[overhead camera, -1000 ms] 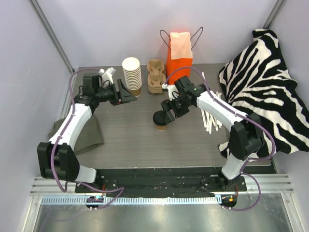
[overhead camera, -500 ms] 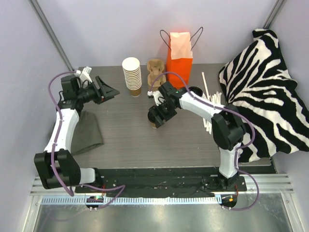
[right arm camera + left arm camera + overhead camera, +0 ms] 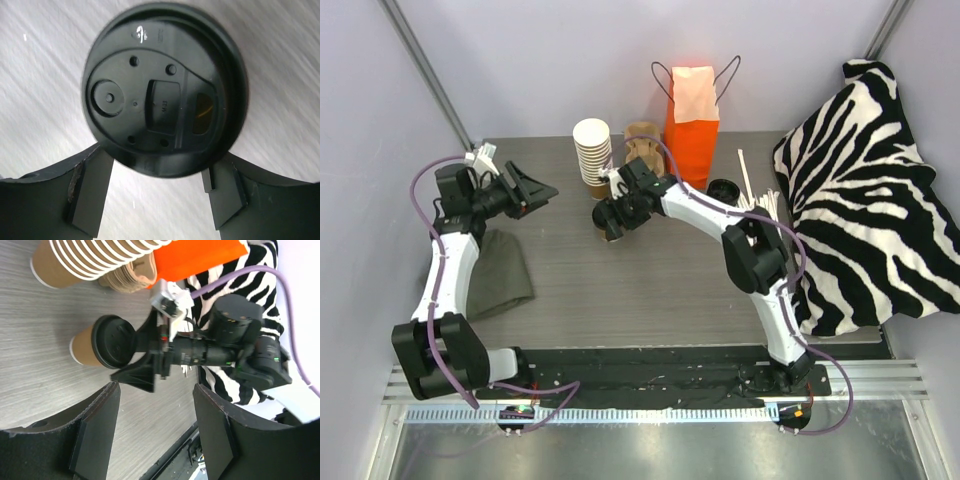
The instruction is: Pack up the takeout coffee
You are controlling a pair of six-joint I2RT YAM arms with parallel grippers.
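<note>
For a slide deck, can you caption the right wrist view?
Right tool closed around the black-lidded takeout coffee, seen from directly above against the grey table.

My right claw (image 3: 159, 190) is black. The coffee cup (image 3: 85, 349) is brown, its lid (image 3: 162, 95) black; the paper bag (image 3: 692, 125) orange, the blanket (image 3: 870, 200) zebra-striped, the tabletop (image 3: 620, 290) grey.

Surface: grey wood-grain table (image 3: 620, 290) | back: stack of paper cups (image 3: 593, 155), cardboard cup carrier (image 3: 642, 140) and orange paper bag (image 3: 692, 115) are stood in a row | right: loose black lid (image 3: 724, 189), white stirrers (image 3: 760, 215) and zebra-striped cloth (image 3: 860, 180) are laid | left: olive cloth (image 3: 500, 275) is laid | takeout coffee (image 3: 607, 220): seen near the stack, table contact not determinable
</note>
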